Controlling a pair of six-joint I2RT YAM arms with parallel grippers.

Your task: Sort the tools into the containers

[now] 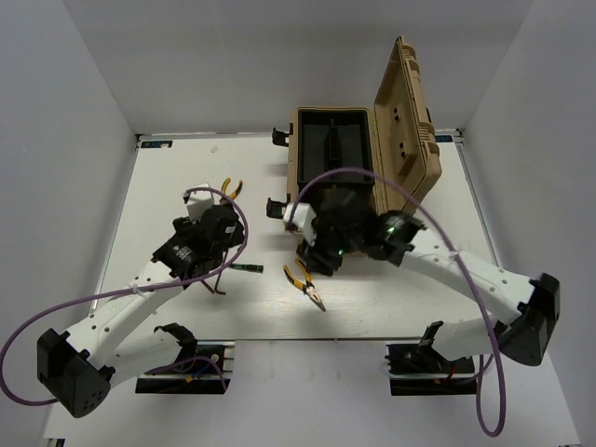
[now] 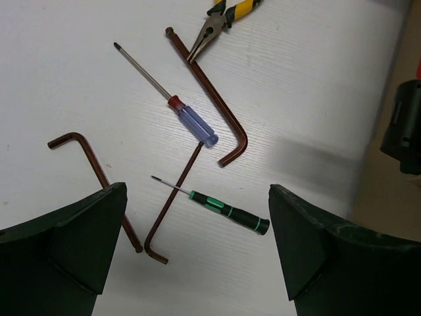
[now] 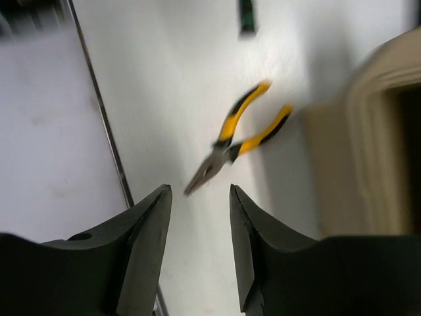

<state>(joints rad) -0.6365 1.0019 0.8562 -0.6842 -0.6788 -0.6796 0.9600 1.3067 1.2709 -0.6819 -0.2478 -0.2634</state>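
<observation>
Under my left gripper point(image 2: 197, 189), which is open above the table, lie a blue-red screwdriver point(image 2: 191, 122), a black-green screwdriver point(image 2: 230, 212) and three dark reddish hex keys: a long one point(image 2: 210, 99), one on the left point(image 2: 92, 168) and one in the middle point(image 2: 172, 204). A pliers' nose point(image 2: 220, 20) shows at the top; this pair point(image 1: 231, 188) lies behind the left arm. A second yellow-and-black pliers point(image 3: 240, 141) lies just ahead of my right gripper point(image 3: 198, 194), which is open with nothing between its fingers. From above, that pliers point(image 1: 305, 284) lies in front of the tan toolbox point(image 1: 331, 158).
The toolbox stands open at the back centre, its lid point(image 1: 405, 121) raised to the right and black latches point(image 1: 276, 207) sticking out on its left side. Its wall point(image 3: 355, 164) is close on the right of the right gripper. A table edge strip point(image 3: 105, 131) runs on its left.
</observation>
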